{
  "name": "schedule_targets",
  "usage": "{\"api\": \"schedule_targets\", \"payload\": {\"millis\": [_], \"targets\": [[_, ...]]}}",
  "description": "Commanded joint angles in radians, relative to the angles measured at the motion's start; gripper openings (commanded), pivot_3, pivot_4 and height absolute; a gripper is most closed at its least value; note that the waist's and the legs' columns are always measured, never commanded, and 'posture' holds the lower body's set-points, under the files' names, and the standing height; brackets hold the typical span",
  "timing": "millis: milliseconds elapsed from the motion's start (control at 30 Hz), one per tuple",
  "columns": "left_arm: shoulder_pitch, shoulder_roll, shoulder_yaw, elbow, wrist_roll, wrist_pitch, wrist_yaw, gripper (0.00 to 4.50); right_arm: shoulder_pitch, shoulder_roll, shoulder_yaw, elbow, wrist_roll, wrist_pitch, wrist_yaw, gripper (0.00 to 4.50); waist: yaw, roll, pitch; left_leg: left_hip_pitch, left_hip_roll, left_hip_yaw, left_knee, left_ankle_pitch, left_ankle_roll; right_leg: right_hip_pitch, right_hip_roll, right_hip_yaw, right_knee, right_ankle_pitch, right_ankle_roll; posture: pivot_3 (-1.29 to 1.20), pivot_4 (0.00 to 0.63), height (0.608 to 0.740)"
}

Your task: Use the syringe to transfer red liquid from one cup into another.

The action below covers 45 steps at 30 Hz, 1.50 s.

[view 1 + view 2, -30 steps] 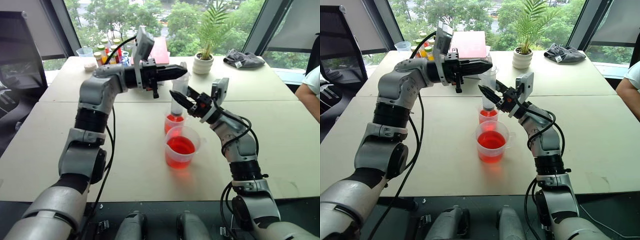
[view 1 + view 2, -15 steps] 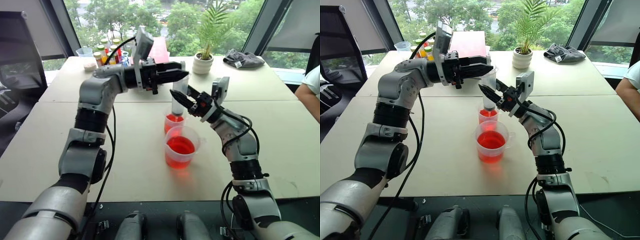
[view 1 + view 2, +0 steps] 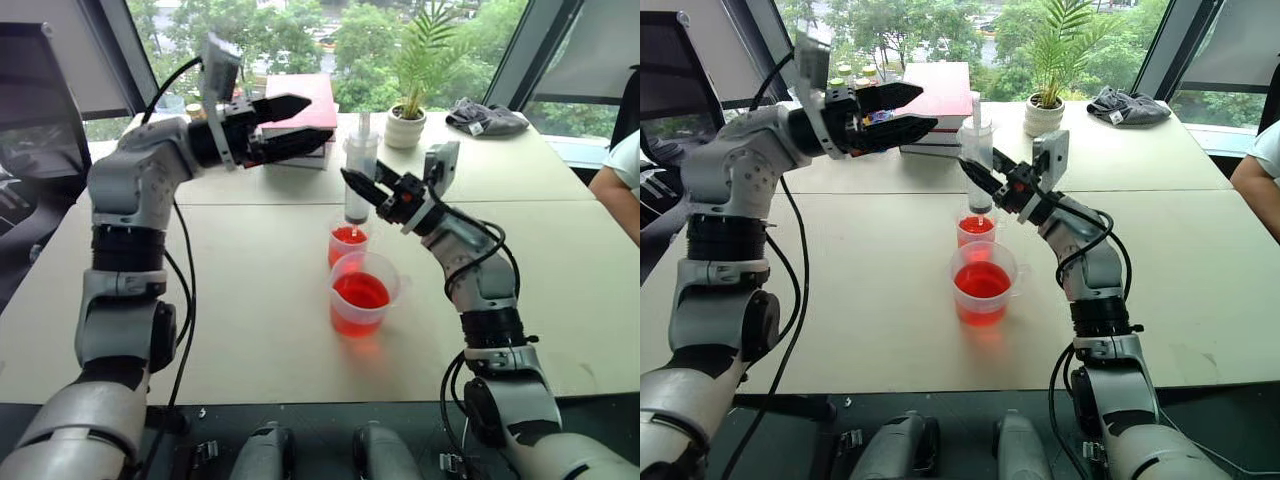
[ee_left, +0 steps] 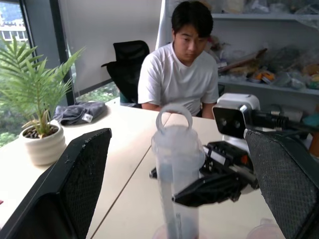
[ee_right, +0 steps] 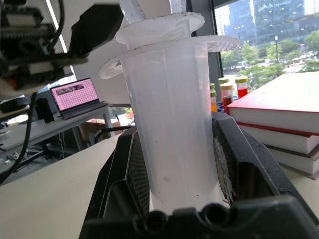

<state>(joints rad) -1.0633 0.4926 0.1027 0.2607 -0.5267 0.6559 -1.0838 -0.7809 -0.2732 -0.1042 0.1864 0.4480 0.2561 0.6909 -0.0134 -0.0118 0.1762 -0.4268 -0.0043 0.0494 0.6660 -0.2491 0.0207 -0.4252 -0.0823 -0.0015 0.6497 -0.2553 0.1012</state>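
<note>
The syringe stands upright over the smaller cup, which holds some red liquid. My right gripper is shut on the syringe's clear barrel from the right. The syringe's plunger is pushed far in, and its tip is at about the cup's rim. The larger cup stands just in front, about half full of red liquid. My left gripper is open and empty, up and to the left of the syringe. Its wide-spread fingers point towards the syringe.
A stack of red books lies behind my left gripper, with small coloured bottles beyond it. A potted plant and a grey cloth sit at the back right. A person sits at the table's right side.
My left gripper has opened and drawn away to the left from the syringe's top. My right gripper has kept the syringe over the smaller cup and raised it slightly.
</note>
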Motion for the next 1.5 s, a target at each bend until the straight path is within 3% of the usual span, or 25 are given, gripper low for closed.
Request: {"api": "schedule_targets", "payload": {"millis": [33, 267, 400, 533, 900, 1100, 1133, 1300, 1500], "targets": [[0.08, 0.024, -0.001, -0.123, -0.022, 0.029, 0.019, 4.41, -0.133, -0.091, -0.093, -0.108, 0.043, 0.182, -0.148, 1.44, 0.002, 0.0, 0.0, 0.0, 0.0, 0.0, 0.0, 0.0, 0.0, 0.0, 0.0, 0.0, 0.0, 0.0, 0.0, 0.0, 0.15, 0.74], [0.233, 0.012, -0.032, -0.255, -0.039, 0.056, 0.057, 4.41, -0.11, -0.406, -0.121, -0.215, 0.132, 0.818, -0.213, 1.44, 0.005, -0.001, -0.001, -0.001, -0.001, -0.001, -0.003, -0.001, 0.0, 0.0, -0.007, -0.001, -0.004, 0.0, -0.001, 0.0, 0.15, 0.74], [0.276, 0.009, -0.032, -0.3, -0.07, 0.083, 0.067, 4.41, -0.056, -0.548, -0.034, -0.215, 0.106, 1.059, -0.205, 1.44, -0.003, 0.0, 0.0, -0.001, -0.001, 0.0, -0.003, -0.001, 0.0, 0.0, -0.007, 0.0, -0.004, 0.0, -0.001, 0.0, 0.15, 0.74], [0.298, 0.008, -0.031, -0.326, -0.099, 0.103, 0.077, 4.41, -0.035, -0.591, 0.019, -0.133, 0.07, 1.129, -0.203, 1.44, -0.005, 0.001, 0.0, -0.001, 0.0, 0.0, -0.003, -0.001, 0.0, -0.001, -0.006, 0.001, -0.003, 0.0, -0.001, 0.0, 0.15, 0.74], [0.339, 0.02, -0.041, -0.384, -0.125, 0.137, 0.113, 4.41, 0.022, -0.503, 0.088, 0.087, -0.034, 1.075, -0.216, 1.44, 0.002, 0.0, 0.0, -0.002, -0.001, 0.001, -0.002, 0.0, 0.001, -0.001, -0.003, -0.001, -0.004, 0.0, -0.001, 0.0, 0.15, 0.74], [0.361, 0.045, -0.034, -0.416, -0.143, 0.164, 0.123, 4.46, 0.023, -0.504, 0.061, 0.071, -0.034, 1.08, -0.189, 4.28, 0.002, 0.0, -0.001, -0.001, -0.001, 0.001, 0.0, 0.0, 0.001, 0.001, -0.001, -0.001, -0.004, 0.0, 0.0, 0.0, 0.15, 0.74], [0.364, 0.049, -0.034, -0.419, -0.148, 0.169, 0.123, 4.46, 0.024, -0.508, 0.057, 0.059, -0.033, 1.082, -0.186, 4.44, 0.002, 0.0, -0.001, -0.001, -0.001, 0.001, 0.0, 0.0, 0.001, 0.001, -0.001, -0.001, -0.004, 0.0, 0.0, 0.0, 0.15, 0.74], [0.371, 0.081, -0.042, -0.43, -0.156, 0.177, 0.115, 4.46, 0.052, -0.578, 0.012, -0.128, 0.013, 1.103, -0.127, 4.44, 0.003, 0.0, 0.0, -0.001, 0.0, 0.0, -0.001, -0.001, 0.001, 0.001, -0.001, -0.001, -0.004, 0.0, 0.0, 0.0, 0.15, 0.74], [0.389, 0.134, -0.04, -0.457, -0.165, 0.194, 0.099, 4.46, 0.174, -0.699, -0.201, -0.444, 0.191, 1.09, 0.045, 4.44, 0.003, 0.0, 0.0, -0.001, 0.0, 0.0, -0.001, -0.001, 0.001, 0.001, 0.0, -0.001, -0.004, 0.0, 0.0, 0.0, 0.15, 0.74]]}}
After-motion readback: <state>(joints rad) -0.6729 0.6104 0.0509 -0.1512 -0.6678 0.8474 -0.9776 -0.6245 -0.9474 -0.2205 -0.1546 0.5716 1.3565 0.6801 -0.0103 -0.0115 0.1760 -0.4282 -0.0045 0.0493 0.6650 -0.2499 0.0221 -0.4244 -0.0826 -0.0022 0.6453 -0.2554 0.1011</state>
